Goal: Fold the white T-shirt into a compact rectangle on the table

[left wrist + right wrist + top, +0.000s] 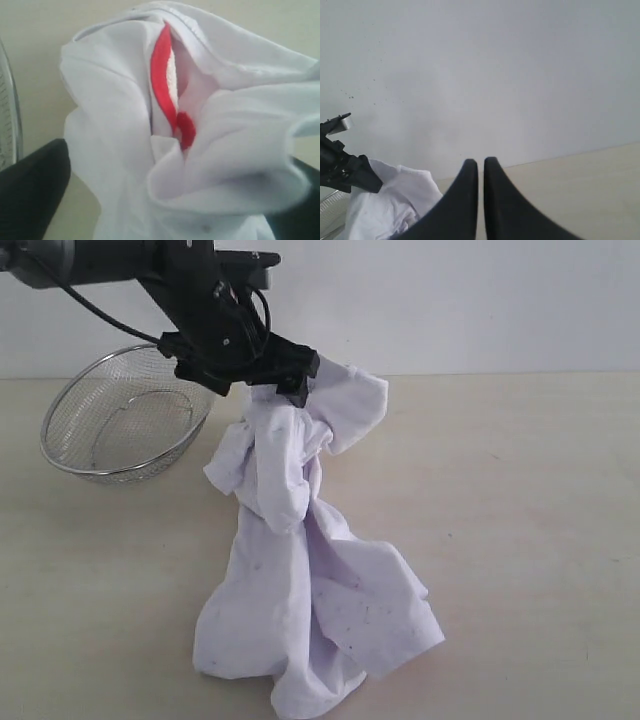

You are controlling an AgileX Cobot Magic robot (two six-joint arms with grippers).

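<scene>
The white T-shirt [300, 580] is crumpled loosely at my left gripper [275, 390]. Its lower part is heaped on the tabletop near the front edge. In the left wrist view the shirt [110, 125] fills the space between the gripper's [165, 210] black fingers [30, 190], which stand wide apart, open, with cloth still bunched between them. A strip of red shows in a fold. My right gripper [481, 161] is shut on nothing, well to the side of the shirt [390, 200]; the exterior view does not show it.
A round wire-mesh basket [120, 415] stands at the back left, close behind the left arm; its rim [7, 115] shows in the left wrist view. A pale wall rises behind the table.
</scene>
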